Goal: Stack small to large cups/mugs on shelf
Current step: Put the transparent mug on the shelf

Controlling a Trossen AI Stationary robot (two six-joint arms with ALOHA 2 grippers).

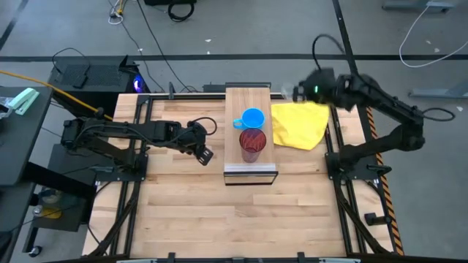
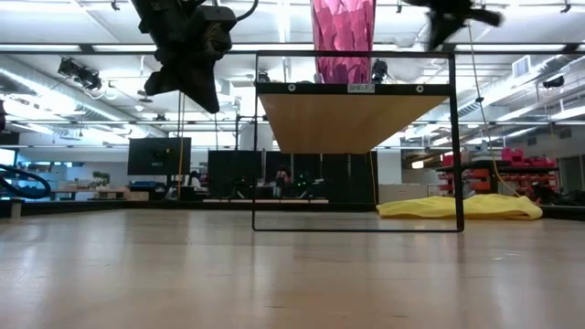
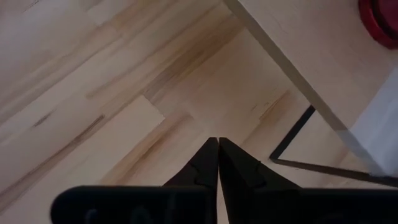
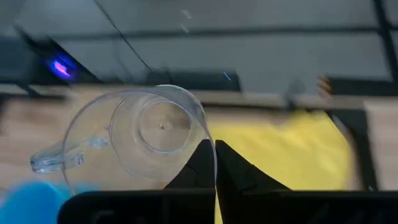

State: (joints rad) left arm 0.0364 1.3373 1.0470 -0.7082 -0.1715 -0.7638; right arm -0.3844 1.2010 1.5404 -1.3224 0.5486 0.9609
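The light-wood shelf (image 1: pixel 235 102) stands mid-table. The red tumbler (image 1: pixel 252 145) stands upright on it near its front end, and also shows in the low view (image 2: pixel 343 41). The blue mug (image 1: pixel 253 118) stands behind the tumbler, handle toward the left. My right gripper (image 1: pixel 294 92) is in the air over the table's far edge, right of the shelf, shut on the tiny clear glass cup (image 4: pixel 137 140). My left gripper (image 1: pixel 205 154) is shut and empty above the tabletop, just left of the shelf. My right gripper pinches the clear cup's wall at its rim (image 4: pixel 205 144), the side opposite the small handle (image 4: pixel 56 160), apparently with one finger inside and one outside. The cup is lifted clear of table and shelf, its mouth turned toward the wrist.
A yellow cloth (image 1: pixel 300 124) lies crumpled on the table right of the shelf, under and in front of my right gripper. The shelf's dark metal frame (image 2: pixel 356 224) stands at its near end. Bare tabletop (image 1: pixel 241 219) lies in front of the shelf.
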